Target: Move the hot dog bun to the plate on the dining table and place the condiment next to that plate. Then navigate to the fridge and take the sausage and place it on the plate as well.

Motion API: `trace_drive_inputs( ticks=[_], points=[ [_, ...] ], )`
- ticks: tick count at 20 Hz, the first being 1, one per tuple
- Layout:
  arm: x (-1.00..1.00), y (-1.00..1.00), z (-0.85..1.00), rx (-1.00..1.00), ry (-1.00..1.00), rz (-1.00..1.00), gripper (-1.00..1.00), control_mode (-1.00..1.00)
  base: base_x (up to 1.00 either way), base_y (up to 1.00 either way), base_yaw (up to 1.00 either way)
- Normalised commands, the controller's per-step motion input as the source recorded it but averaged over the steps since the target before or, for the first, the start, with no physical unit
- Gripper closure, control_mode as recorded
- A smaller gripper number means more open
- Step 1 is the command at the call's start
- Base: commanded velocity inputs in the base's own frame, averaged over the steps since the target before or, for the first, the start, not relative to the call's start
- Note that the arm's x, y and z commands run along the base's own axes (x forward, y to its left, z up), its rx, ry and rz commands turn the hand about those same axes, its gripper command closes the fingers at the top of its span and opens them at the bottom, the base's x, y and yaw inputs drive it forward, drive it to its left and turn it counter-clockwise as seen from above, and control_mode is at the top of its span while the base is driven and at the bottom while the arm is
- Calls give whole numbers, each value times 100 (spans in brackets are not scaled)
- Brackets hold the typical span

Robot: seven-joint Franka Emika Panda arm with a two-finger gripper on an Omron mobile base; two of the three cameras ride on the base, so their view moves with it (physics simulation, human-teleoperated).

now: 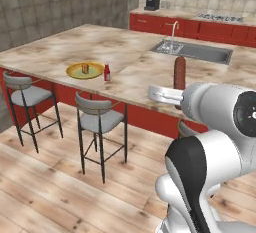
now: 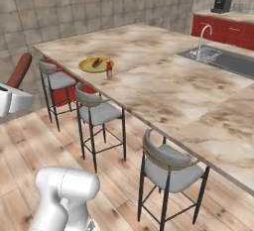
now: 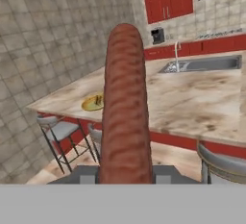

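The robot's white arm rises from beside the stools, its wrist held level and the tool (image 3: 126,172) clamped on the sausage (image 3: 125,103), which stands upright from the jaws like a raised baton. In the left base view the sausage (image 1: 179,73) shows above the pale hand, in front of the marble surface (image 1: 125,62) near the sink (image 1: 200,52); in the right base view the sausage (image 2: 20,70) leans slightly at the frame's left edge, over the wooden floor and well apart from the surface (image 2: 163,86).

On the surface, close to the long edge that faces the stools and toward its far-left end, lies the plate (image 1: 75,72) with the yellow rim. The hot dog bun (image 1: 85,68) rests on it. The condiment (image 1: 107,72), a small red bottle, stands upright just beside the plate on the side nearer the sink; whether it touches the rim cannot be told. The right base view shows the same group: plate (image 2: 88,67), hot dog bun (image 2: 96,62) and condiment (image 2: 109,69) near that same edge.

Grey-seated stools (image 1: 97,119) line the edge below. The sink with its tap (image 1: 173,34) is set into the surface toward the opposite end. A black coffee machine (image 1: 152,0) stands on the red-cabinet counter against the back wall.
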Motion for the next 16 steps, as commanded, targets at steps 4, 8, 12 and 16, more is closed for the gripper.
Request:
trace_drive_inputs(
  ticks=[4,8,12,16],
  points=[
    [0,0,0,0,0,0,100,100,81,100,-25],
    [0,0,0,0,0,0,100,100,76,100,-22],
    [0,0,0,0,0,0,100,100,80,100,-27],
    [0,0,0,0,0,0,100,100,84,100,-32]
  ],
)
